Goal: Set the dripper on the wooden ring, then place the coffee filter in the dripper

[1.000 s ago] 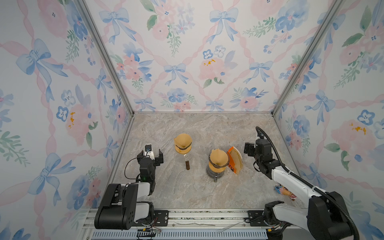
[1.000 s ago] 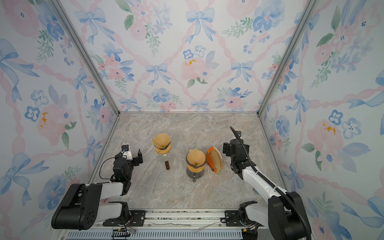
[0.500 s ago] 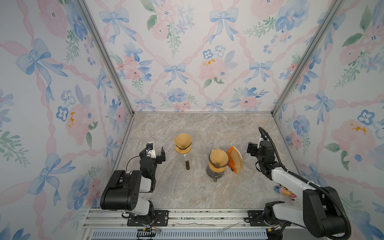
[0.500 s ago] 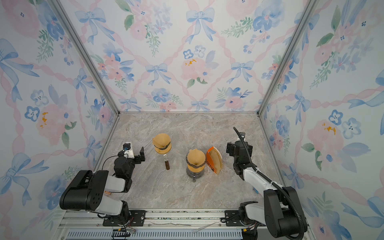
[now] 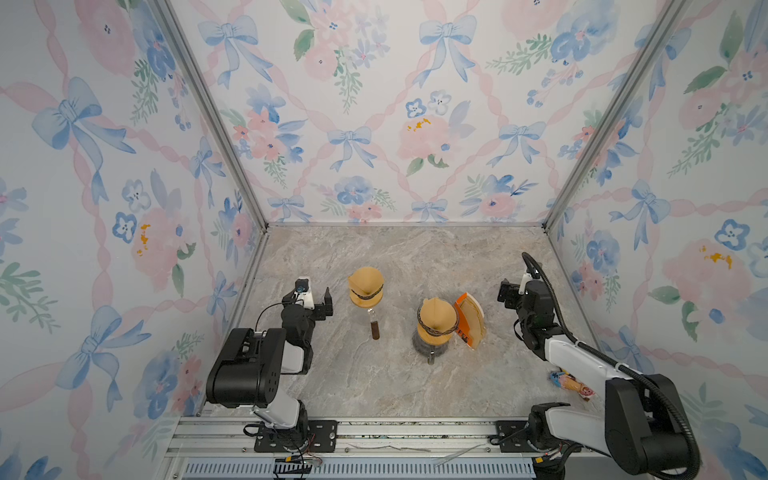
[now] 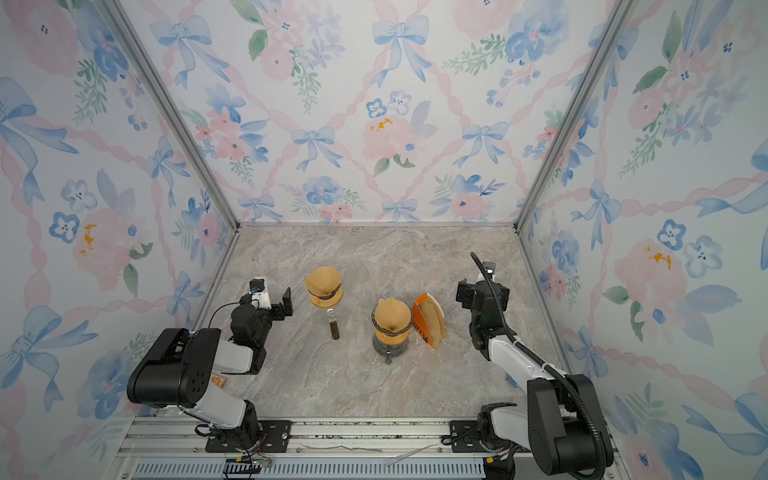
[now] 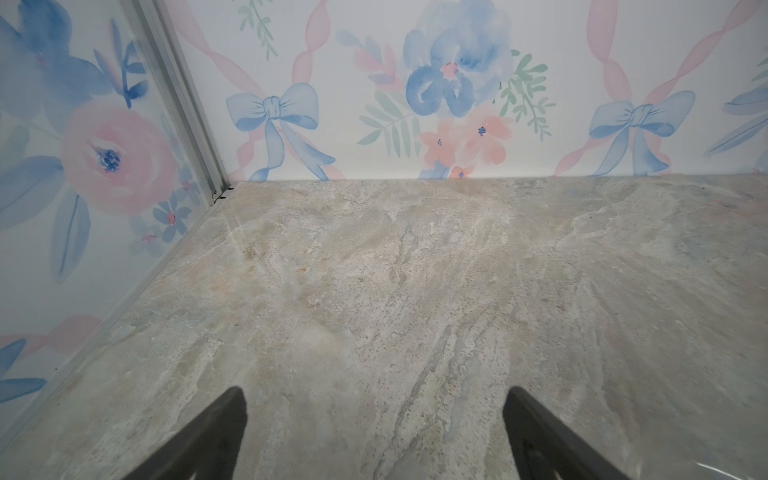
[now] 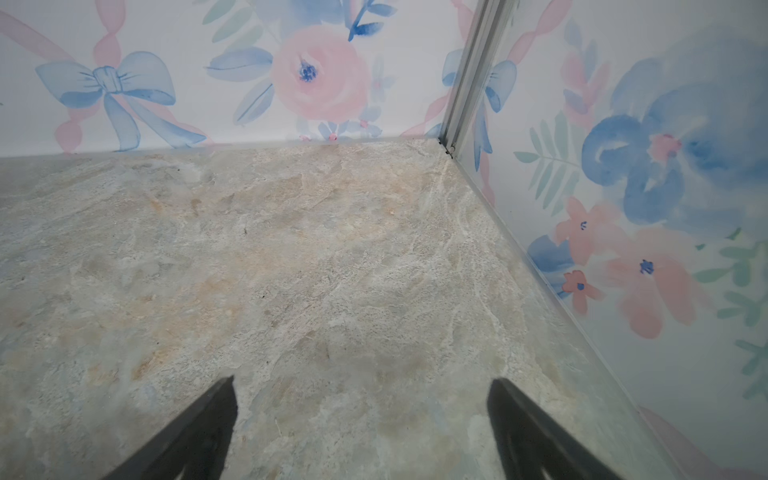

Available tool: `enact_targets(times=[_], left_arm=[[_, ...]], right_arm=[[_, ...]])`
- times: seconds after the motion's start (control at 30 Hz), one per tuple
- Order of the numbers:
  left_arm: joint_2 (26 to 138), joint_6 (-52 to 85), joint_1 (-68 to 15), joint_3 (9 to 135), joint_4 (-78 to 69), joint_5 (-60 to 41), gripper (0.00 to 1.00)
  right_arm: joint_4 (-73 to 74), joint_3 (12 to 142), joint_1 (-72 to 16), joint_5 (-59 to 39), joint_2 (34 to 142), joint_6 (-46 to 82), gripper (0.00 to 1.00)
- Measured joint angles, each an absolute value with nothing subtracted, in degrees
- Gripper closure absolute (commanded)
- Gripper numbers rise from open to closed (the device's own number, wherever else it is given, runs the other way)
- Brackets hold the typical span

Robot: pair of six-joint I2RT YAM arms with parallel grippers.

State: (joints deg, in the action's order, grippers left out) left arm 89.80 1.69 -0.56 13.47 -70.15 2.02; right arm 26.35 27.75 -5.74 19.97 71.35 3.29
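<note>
Left end effector (image 7: 375,392) apparently near wall (image 7: 62,174)

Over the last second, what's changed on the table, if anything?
The left arm's elbow lifted and the left claw eased toward the back wall; the right claw drifted slightly rightward. Nothing gripped or released: both open, empty. The handled dripper, the carafe dripper and the filter pack stayed put.

Marbled grey-beige tabletop (image 5: 374,257), enclosed on three sides by walls (image 5: 374,124) papered with pink roses, blue bows and green sprigs. Walls joined at the rear corners by slanting aluminium posts (image 5: 216,120). Front edge bounded by an aluminium rail (image 5: 395,432). Small multicoloured item (image 5: 571,382), too small to identify, found on the tabletop close to the right-hand wall.
</note>
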Motion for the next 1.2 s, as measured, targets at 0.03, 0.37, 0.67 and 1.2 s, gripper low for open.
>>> enact_targets(times=[0.03,0.37,0.67,1.2], left_arm=[[89.8,1.7,-0.6,13.5,-70.1,2.0,0.02],[89.8,1.7,-0.6,13.5,-70.1,2.0,0.02],[89.8,1.7,-0.6,13.5,-70.1,2.0,0.02],[89.8,1.7,-0.6,13.5,-70.1,2.0,0.02]], right_arm=[[27.0,27.7,-5.2,19.8,71.8,3.2,0.04],[41.1,23.2,-3.4,14.3,81.2,2.5,0.04],[51.7,19.6,-3.4,11.9,87.5,2.0,0.04],[52.4,21.0,-3.5,12.1,88.1,1.4,0.04]])
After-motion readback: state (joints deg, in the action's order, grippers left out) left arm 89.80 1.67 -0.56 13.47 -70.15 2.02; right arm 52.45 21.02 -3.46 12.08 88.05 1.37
